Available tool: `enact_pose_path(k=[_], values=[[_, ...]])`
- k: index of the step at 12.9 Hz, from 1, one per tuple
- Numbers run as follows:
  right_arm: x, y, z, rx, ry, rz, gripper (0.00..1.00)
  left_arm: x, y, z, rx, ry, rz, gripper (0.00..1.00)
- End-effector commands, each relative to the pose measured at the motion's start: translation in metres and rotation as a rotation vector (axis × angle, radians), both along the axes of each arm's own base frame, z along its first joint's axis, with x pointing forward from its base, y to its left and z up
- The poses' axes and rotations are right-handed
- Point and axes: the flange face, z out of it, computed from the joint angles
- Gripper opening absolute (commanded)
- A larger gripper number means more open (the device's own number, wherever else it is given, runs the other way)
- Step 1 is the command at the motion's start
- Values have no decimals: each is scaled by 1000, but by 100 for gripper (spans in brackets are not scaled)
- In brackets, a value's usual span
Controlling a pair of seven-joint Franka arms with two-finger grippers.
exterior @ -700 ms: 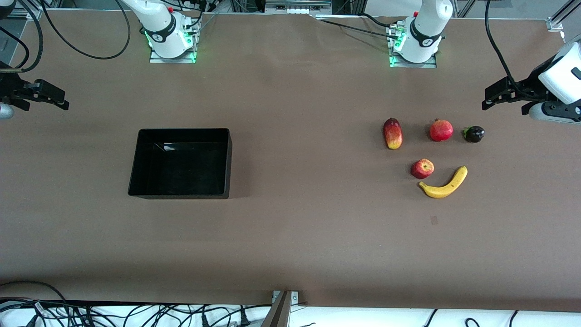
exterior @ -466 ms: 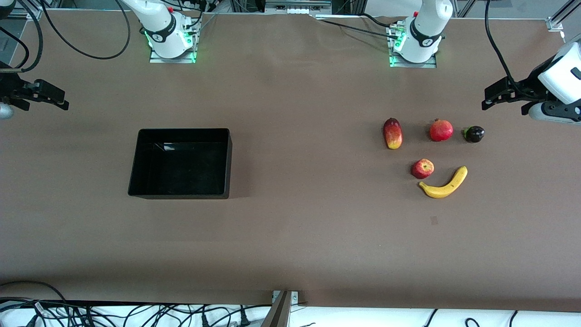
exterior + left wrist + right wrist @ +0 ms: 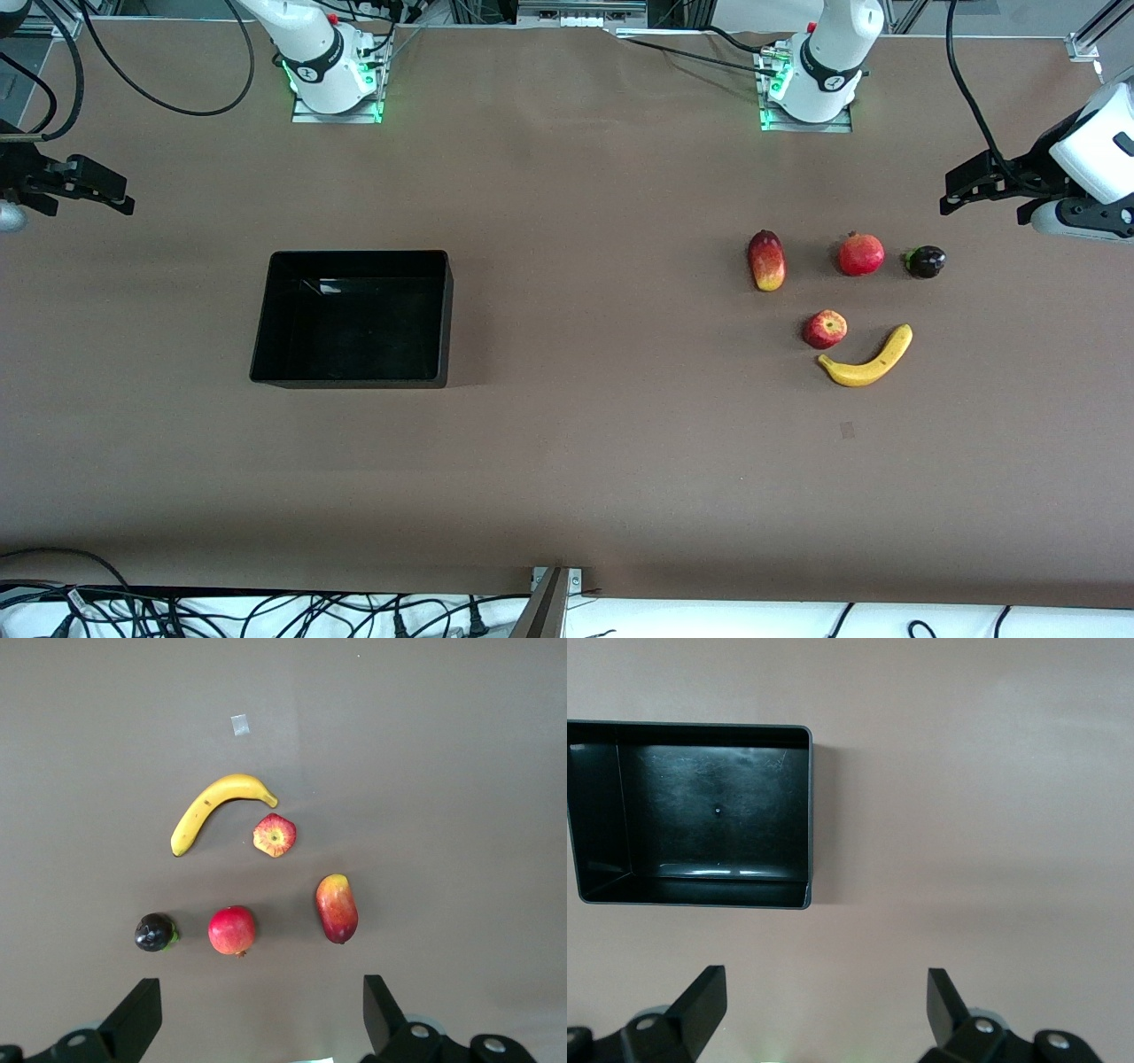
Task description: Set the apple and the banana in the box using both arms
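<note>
The small red apple [image 3: 825, 329] lies on the brown table toward the left arm's end. The yellow banana [image 3: 866, 358] curves just beside it, nearer the front camera. The black box [image 3: 350, 323] sits empty toward the right arm's end. My left gripper [image 3: 952, 193] hangs open above the table's end, off to the side of the fruit. In the left wrist view its gripper [image 3: 260, 988] frames bare table, with the apple [image 3: 275, 835] and banana [image 3: 217, 806] farther off. My right gripper [image 3: 120, 190] is open above its table end. In its wrist view it [image 3: 824, 979] is clear of the box [image 3: 718, 806].
Three other fruits lie in a row farther from the front camera than the apple: an oval red-and-yellow fruit [image 3: 766, 260], a round red one with a crown tip [image 3: 861, 254] and a dark purple one [image 3: 926, 261]. A small pale mark [image 3: 847, 430] is on the table.
</note>
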Motion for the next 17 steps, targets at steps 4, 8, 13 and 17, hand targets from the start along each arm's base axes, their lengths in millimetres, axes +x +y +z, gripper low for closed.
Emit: enact_pose_path(k=[4, 8, 13, 17], values=[[5, 16, -8, 15, 25, 13, 100, -3, -3, 1, -15, -4, -1, 100], [43, 24, -94, 7, 113, 7, 100, -3, -3, 0, -15, 1, -1, 100], [30, 14, -218, 13, 176, -85, 100, -3, -3, 0, -15, 1, -3, 100], [-7, 14, -265, 9, 110, -130, 100, -3, -3, 0, -15, 2, -3, 100]])
